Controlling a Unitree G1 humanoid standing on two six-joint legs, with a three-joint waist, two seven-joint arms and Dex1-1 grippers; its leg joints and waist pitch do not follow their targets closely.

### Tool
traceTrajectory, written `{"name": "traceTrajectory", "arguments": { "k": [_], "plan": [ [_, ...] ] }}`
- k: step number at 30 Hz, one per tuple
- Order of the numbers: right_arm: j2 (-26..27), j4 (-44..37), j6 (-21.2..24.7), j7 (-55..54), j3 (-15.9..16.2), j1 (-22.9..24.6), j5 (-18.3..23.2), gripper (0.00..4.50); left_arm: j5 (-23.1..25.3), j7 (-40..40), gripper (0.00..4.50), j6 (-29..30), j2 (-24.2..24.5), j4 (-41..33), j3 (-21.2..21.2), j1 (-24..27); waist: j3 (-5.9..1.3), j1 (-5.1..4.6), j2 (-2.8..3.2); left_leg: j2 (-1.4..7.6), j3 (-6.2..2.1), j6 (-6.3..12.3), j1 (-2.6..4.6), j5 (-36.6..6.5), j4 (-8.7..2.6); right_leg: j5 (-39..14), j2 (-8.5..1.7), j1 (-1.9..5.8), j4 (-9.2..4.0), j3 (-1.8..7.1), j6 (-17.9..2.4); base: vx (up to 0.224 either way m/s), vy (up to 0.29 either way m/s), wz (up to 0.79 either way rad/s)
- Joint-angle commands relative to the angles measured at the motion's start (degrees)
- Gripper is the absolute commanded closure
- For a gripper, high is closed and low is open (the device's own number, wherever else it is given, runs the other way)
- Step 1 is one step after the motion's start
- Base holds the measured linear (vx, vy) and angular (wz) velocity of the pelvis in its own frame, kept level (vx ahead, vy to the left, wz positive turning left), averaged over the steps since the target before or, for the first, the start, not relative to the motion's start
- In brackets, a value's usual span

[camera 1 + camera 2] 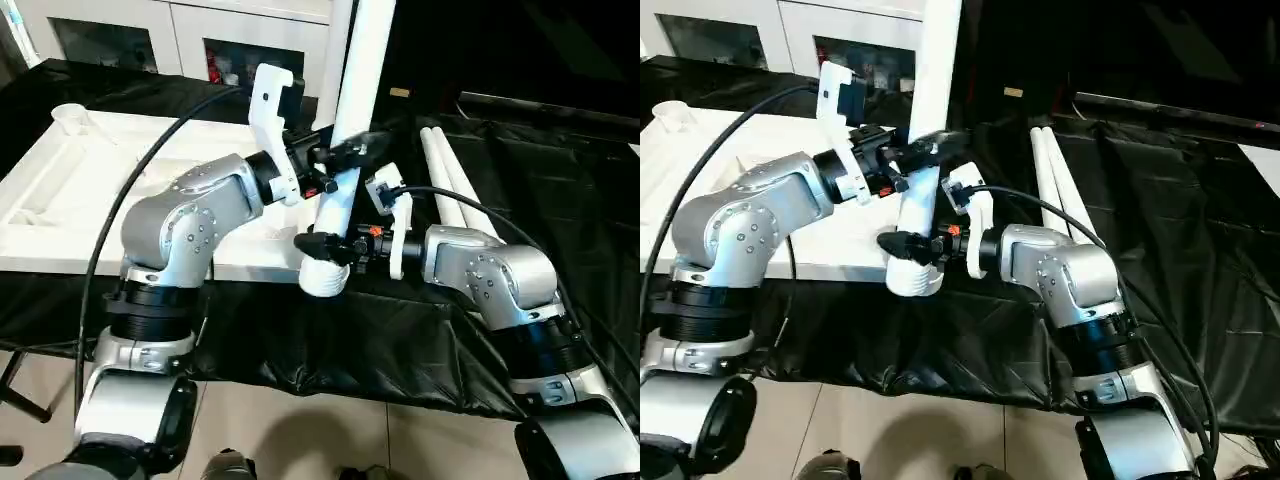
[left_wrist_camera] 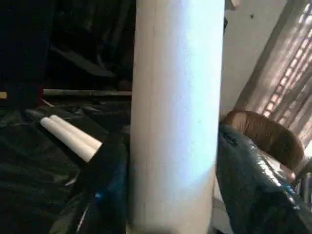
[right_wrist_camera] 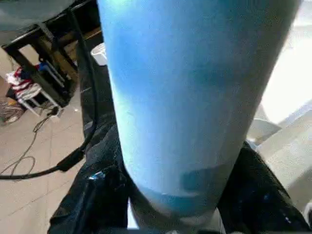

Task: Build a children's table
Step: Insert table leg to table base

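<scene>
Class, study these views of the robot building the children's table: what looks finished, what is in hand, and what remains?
Done: one leg fitted at the table top's far right corner; the white table top lies on the black-covered work table. In hand: one white leg is held nearly upright, the left claw gripping it higher and the right claw near its flared end. Left: seating this leg, then the two spare legs lying beside it; the fourth is already fitted.

Head stereo pair looks forward-down over both forearms, sharing table edge. Each wrist camera looks along own fingers, very close on same upright leg [image 2: 176, 117].
</scene>
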Motion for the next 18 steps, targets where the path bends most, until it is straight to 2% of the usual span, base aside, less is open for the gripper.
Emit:
{"name": "traceTrajectory", "arguments": {
  "k": [1,2,3,4,6,8,9,10,11,12,13,15,17,18],
  "plan": [
    [0.28,1.03,-1.36,-1.81,-1.71,0.7,-0.66,2.59,0.87,1.39,1.52,-3.54,-0.55,0.96,1.11,-1.35,-5.61,-0.06,0.16,0.93,-0.11,-2.83,0.83,-9.89,-3.85,-16.68,-4.29,3.52,-4.67,2.74,-6.5,0.0,0.0,0.0],
    [0.76,1.8,-2.89,-2.98,-2.56,0.66,-1.15,2.59,1.32,1.24,1.52,-7.17,-0.95,1.85,2.24,-1.48,-5.61,-0.04,0.18,0.95,-0.2,-2.87,0.85,-9.94,-3.9,-17.03,-4.3,3.5,-4.71,2.69,-6.31,0.0,0.0,0.0],
    [0.76,1.8,-2.89,-2.98,-2.56,0.66,-1.15,2.59,1.32,1.24,1.52,-7.17,-0.95,1.85,2.24,-1.48,-5.64,-0.13,0.34,0.96,-0.18,-2.93,0.87,-10.21,-3.91,-17.31,-4.25,3.43,-4.82,2.71,-5.91,0.0,0.0,0.0],
    [1.29,2.9,-5.0,-4.67,-3.57,0.56,-2.0,2.59,1.83,1.24,1.52,-11.32,-1.08,2.98,3.76,-1.75,-5.71,-0.16,0.32,1.01,-0.22,-3.02,0.87,-9.94,-3.92,-16.55,-4.27,3.48,-4.66,2.7,-6.0,0.0,0.0,0.0],
    [1.77,3.87,-7.29,-6.3,-4.57,0.49,-2.85,2.59,2.33,0.56,1.52,-13.8,-0.23,4.0,4.72,-1.82,-5.73,-0.27,0.29,0.96,-0.21,-3.07,0.8,-9.93,-3.92,-16.19,-4.32,3.45,-4.7,2.74,-5.95,0.0,0.0,0.0],
    [2.22,4.91,-9.8,-8.93,-5.93,0.46,-3.74,2.59,5.15,-7.08,1.52,-15.6,4.54,5.25,0.55,0.83,-5.75,-0.42,0.45,0.92,-0.27,-2.95,0.96,-9.53,-4.06,-15.89,-4.21,3.29,-4.61,2.7,-5.65,0.0,0.0,0.0],
    [2.09,5.83,-11.77,-10.4,-5.99,0.51,-5.02,2.59,8.19,-12.55,1.52,-17.36,8.16,6.13,-4.03,2.96,-5.71,-0.3,0.62,0.99,-0.41,-2.93,1.19,-9.54,-4.19,-16.92,-4.36,3.03,-4.7,2.7,-5.14,0.0,0.0,0.0],
    [1.95,6.35,-12.83,-11.05,-5.86,0.66,-5.77,2.59,10.58,-15.63,1.52,-18.9,10.51,7.12,-7.26,4.28,-5.66,-0.72,0.9,0.99,-0.23,-3.48,1.36,-10.2,-4.28,-16.95,-4.09,2.93,-4.44,2.81,-5.27,0.0,0.0,0.0],
    [1.85,6.9,-14.64,-11.98,-5.67,1.05,-6.74,2.59,14.0,-19.41,1.52,-21.31,13.49,8.91,-11.56,5.88,-5.67,-0.73,0.94,0.98,-0.25,-3.75,1.23,-10.02,-4.3,-16.23,-4.12,3.03,-4.44,2.86,-5.33,0.0,0.0,0.0],
    [1.85,6.9,-14.64,-11.98,-5.67,1.05,-6.74,2.59,14.0,-19.41,1.52,-21.31,13.49,8.91,-11.56,5.88,-5.67,-0.73,0.94,0.98,-0.25,-3.75,1.23,-10.02,-4.3,-16.23,-4.12,3.03,-4.44,2.86,-5.33,0.0,0.0,0.0],
    [1.75,7.6,-15.41,-12.95,-5.76,1.13,-7.41,2.59,17.06,-21.85,1.52,-24.54,15.34,11.79,-14.71,6.52,-5.81,-0.66,1.39,1.04,-0.25,-4.03,1.44,-10.23,-4.3,-14.69,-4.14,2.96,-4.17,2.93,-5.88,0.0,0.0,0.0],
    [1.13,9.04,-15.86,-14.56,-5.71,1.16,-8.71,2.59,22.66,-25.94,1.52,-30.61,18.13,18.81,-20.1,6.7,-5.74,-0.67,1.34,0.95,-0.19,-4.05,1.53,-11.05,-4.49,-14.66,-4.03,2.88,-4.4,2.98,-6.28,0.0,0.0,0.0],
    [0.98,9.34,-16.21,-14.67,-5.6,1.26,-9.12,2.59,24.34,-26.92,1.52,-32.38,18.53,21.68,-21.09,6.38,-5.8,-0.77,1.44,1.05,-0.24,-4.72,1.5,-11.77,-4.54,-13.84,-4.2,3.15,-4.1,3.06,-6.84,0.0,0.0,0.0],
    [1.03,9.43,-16.38,-14.64,-5.64,1.33,-9.21,2.59,25.62,-27.77,1.52,-34.25,18.74,24.23,-21.61,5.96,-5.76,-0.7,1.74,0.99,-0.3,-4.65,1.48,-11.78,-4.53,-13.66,-4.24,3.19,-4.26,3.05,-6.97,0.0,0.0,0.0]
  ]
}}
